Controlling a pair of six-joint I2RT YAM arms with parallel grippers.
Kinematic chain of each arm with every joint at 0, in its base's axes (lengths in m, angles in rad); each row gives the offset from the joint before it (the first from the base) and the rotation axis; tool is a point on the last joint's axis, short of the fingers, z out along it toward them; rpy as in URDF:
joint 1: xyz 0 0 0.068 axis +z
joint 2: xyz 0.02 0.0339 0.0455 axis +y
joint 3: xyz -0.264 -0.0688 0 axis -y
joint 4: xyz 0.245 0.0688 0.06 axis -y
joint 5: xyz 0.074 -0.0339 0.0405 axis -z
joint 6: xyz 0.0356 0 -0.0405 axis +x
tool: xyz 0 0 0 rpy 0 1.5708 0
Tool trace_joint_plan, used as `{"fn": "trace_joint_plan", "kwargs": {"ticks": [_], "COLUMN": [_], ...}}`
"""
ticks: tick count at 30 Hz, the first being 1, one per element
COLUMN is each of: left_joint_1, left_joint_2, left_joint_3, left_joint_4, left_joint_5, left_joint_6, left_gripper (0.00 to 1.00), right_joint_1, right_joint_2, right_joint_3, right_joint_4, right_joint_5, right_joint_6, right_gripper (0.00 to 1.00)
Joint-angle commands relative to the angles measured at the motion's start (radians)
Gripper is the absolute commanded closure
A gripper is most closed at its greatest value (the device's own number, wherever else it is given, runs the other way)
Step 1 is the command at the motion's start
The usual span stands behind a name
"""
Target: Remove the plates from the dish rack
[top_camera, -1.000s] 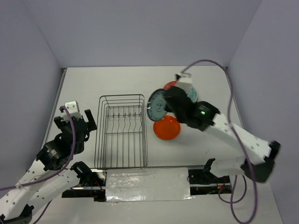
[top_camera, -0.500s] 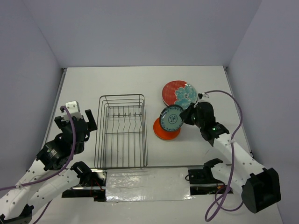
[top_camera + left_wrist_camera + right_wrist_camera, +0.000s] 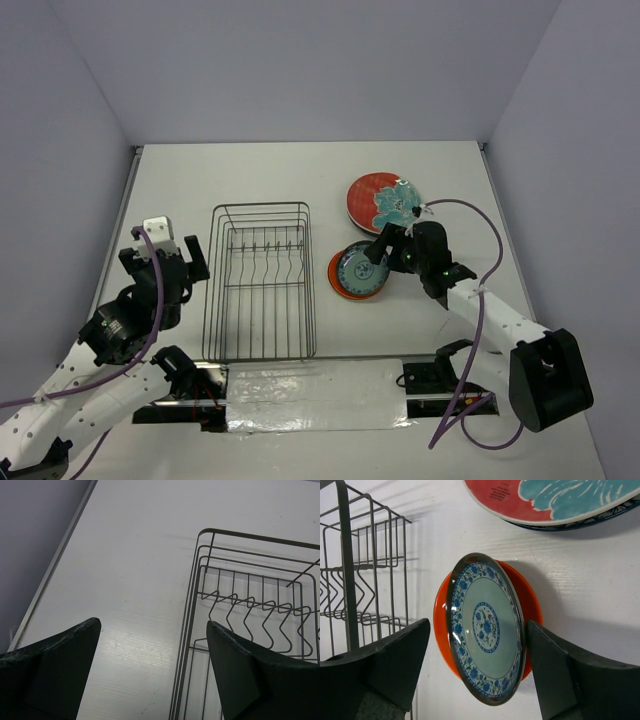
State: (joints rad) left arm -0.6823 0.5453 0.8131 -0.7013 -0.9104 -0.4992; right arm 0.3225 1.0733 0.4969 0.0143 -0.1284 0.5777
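Note:
The dish rack (image 3: 260, 206), a grey wire basket, holds no plates in the top view. A small teal plate with a blue floral rim (image 3: 485, 630) leans tilted on an orange plate (image 3: 532, 605) right of the rack. My right gripper (image 3: 478, 625) is open, its fingers spread to either side of the teal plate (image 3: 360, 268); the right finger is close to its rim. A red plate with teal flowers (image 3: 375, 195) lies further back on a dark blue one (image 3: 600, 517). My left gripper (image 3: 153, 625) hangs open over bare table beside the rack's left rim (image 3: 250, 535).
Grey walls close the table (image 3: 250, 170) at the back and both sides. A shiny foil-covered strip (image 3: 315, 395) runs along the near edge between the arm bases. The right arm's purple cable (image 3: 490, 250) loops above the table on the right.
The right arm came down and toward the near edge with the teal plate, set it on the orange plate and opened its jaws. The left arm has not moved.

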Motion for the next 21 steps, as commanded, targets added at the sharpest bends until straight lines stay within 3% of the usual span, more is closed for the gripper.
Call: {"fn": "trace_joint_plan", "kwargs": {"ticks": [1, 2, 3, 11, 16, 19, 21], "left_joint_1": [-0.003, -0.003, -0.005, -0.005, -0.003, 0.000, 0.016], "left_joint_2": [-0.007, -0.005, -0.005, -0.004, 0.010, 0.031, 0.042], "left_joint_3": [-0.002, -0.002, -0.002, 0.000, 0.001, 0.023, 0.032], "left_joint_4": [0.045, 0.043, 0.043, 0.039, 0.033, -0.013, -0.041], "left_joint_5": [0.002, 0.004, 0.005, 0.002, -0.008, -0.053, -0.064], "left_joint_6": [0.017, 0.017, 0.016, 0.014, 0.008, -0.074, -0.102], "left_gripper": [0.00, 0.01, 0.01, 0.00, 0.00, 0.00, 0.00], "right_joint_1": [-0.005, -0.005, -0.002, 0.069, 0.087, 0.090, 0.092], "right_joint_2": [0.002, 0.002, 0.002, 0.067, -0.140, -0.295, -0.351], "right_joint_3": [0.003, 0.006, 0.018, 0.095, 0.095, 0.185, 0.213], "right_joint_4": [0.024, 0.009, -0.049, -0.304, -0.413, -0.581, -0.594], "right_joint_5": [-0.007, -0.005, 0.048, 0.263, 0.343, 0.470, 0.454], "right_joint_6": [-0.027, -0.035, -0.042, -0.064, -0.074, -0.101, -0.139], "right_gripper": [0.15, 0.13, 0.03, 0.00, 0.00, 0.00, 0.00]}}
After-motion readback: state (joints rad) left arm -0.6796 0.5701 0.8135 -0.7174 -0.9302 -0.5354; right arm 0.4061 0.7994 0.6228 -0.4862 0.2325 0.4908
